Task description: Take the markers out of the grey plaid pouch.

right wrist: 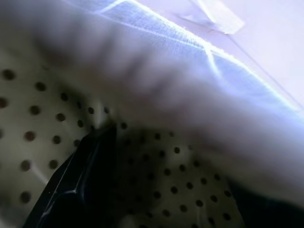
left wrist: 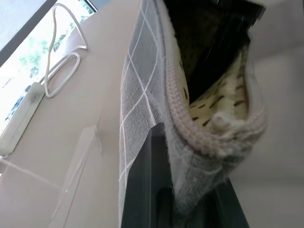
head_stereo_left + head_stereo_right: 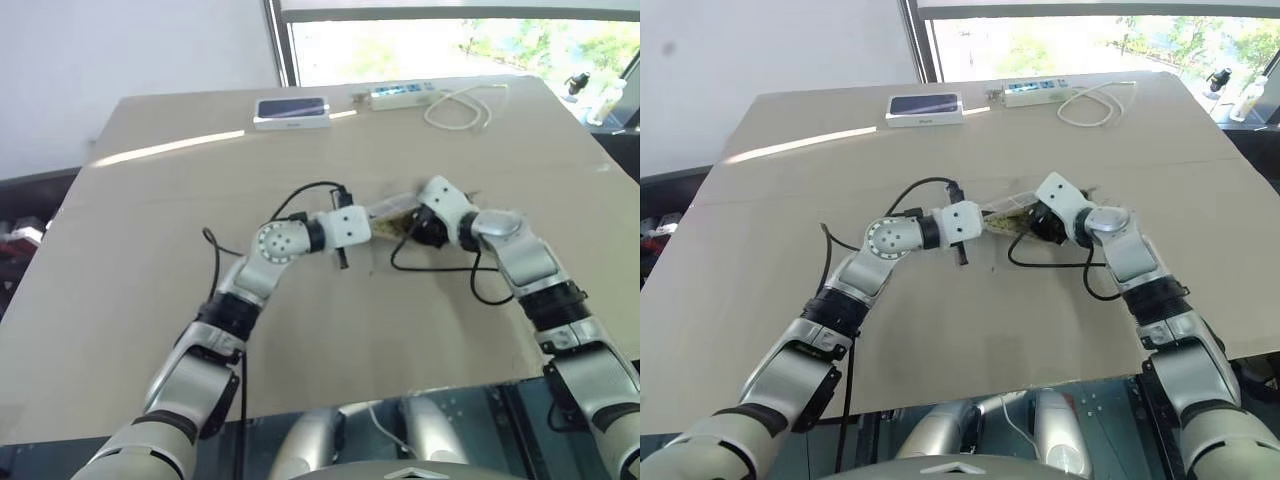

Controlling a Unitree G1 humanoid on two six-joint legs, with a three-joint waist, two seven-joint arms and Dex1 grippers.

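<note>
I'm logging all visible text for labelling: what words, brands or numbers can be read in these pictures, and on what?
None can be read.
White box at the table's far edge: a small dark mark on its near side, too small to read.
Power strip beside it: no legible marking.
Pouch: white grid lines outside, dark dots and dashes on the lining, no lettering.

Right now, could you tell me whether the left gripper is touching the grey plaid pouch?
Touching. The left wrist view shows the left gripper shut on the zipper edge of the grey plaid pouch, its black fingers pressed against the fabric.
</note>
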